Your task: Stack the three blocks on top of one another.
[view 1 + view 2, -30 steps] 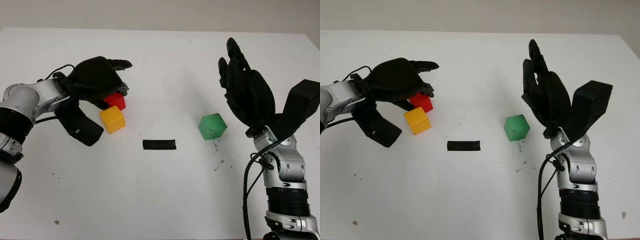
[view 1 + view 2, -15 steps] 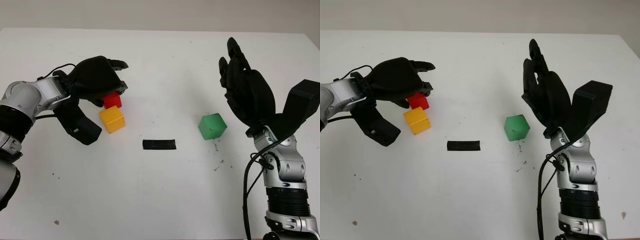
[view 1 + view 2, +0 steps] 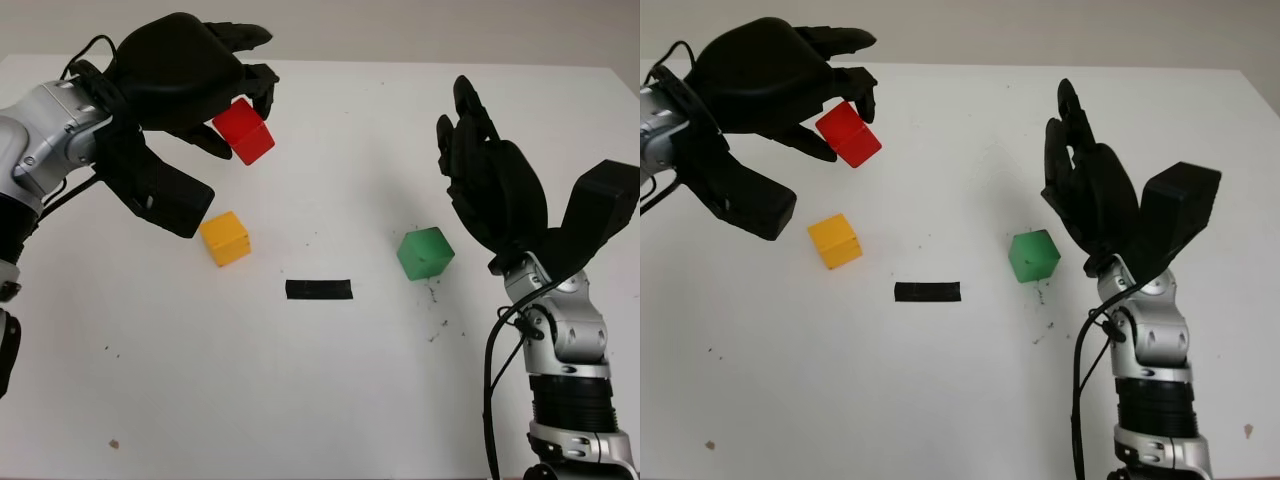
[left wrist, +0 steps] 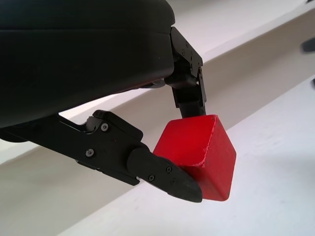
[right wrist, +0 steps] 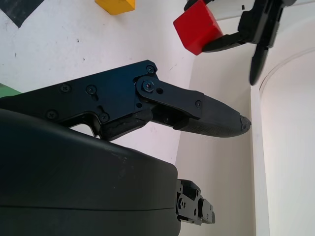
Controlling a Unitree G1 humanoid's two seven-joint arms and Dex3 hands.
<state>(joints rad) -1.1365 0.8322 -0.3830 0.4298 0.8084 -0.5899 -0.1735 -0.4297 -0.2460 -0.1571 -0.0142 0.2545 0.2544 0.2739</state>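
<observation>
My left hand (image 3: pixel 235 95) is raised above the table's left side and shut on the red block (image 3: pixel 244 131), which hangs tilted in the air between its fingers (image 4: pixel 167 174). Below it, the yellow block (image 3: pixel 225 238) sits alone on the white table (image 3: pixel 330 380). The green block (image 3: pixel 424 252) rests right of centre. My right hand (image 3: pixel 490 185) is open, held upright just right of and behind the green block, apart from it. The right wrist view catches the red block (image 5: pixel 198 25) and the yellow block (image 5: pixel 115 5) from across the table.
A strip of black tape (image 3: pixel 318 289) lies flat on the table between the yellow and green blocks. The table's far edge (image 3: pixel 400 62) meets a pale wall.
My left hand has lifted the red block up off the table from beside the yellow block. The yellow and green blocks and my right hand have stayed put.
</observation>
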